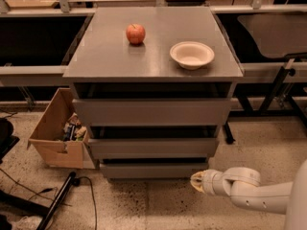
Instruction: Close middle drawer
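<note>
The grey cabinet has three drawer fronts. The middle drawer is the wide, shallow front second from the top, with a dark gap above it. It stands a little further forward than the lowest front. My gripper is low near the floor, just off the right end of the lowest front and below the middle drawer's right corner. It touches neither drawer. My white arm comes in from the lower right.
A red apple and a white bowl sit on the cabinet top. The taller top drawer juts forward. An open cardboard box stands on the floor at the left. Cables and a dark stand leg lie at the lower left.
</note>
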Controlling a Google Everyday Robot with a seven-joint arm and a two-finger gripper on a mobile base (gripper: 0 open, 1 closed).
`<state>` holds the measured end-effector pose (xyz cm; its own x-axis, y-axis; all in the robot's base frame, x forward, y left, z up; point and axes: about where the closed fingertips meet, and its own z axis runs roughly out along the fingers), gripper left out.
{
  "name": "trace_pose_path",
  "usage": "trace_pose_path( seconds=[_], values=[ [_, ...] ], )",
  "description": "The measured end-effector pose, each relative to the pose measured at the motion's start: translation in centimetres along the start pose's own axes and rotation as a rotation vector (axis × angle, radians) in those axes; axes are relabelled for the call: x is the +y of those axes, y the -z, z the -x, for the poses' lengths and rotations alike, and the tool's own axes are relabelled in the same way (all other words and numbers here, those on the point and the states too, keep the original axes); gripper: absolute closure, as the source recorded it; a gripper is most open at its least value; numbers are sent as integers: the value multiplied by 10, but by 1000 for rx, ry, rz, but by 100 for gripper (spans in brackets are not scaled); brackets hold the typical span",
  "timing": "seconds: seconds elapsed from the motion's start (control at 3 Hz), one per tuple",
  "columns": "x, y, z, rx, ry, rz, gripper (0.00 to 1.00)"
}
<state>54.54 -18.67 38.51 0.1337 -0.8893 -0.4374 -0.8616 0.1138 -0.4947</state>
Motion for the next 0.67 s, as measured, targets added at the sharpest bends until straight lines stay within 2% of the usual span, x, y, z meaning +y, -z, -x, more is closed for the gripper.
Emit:
trace_pose_path(
  seconds=[0.33, 0.67],
  values=[
    [11, 59, 1, 68, 33, 68, 100],
    [19, 120, 2, 168, 62, 122, 100]
  ],
)
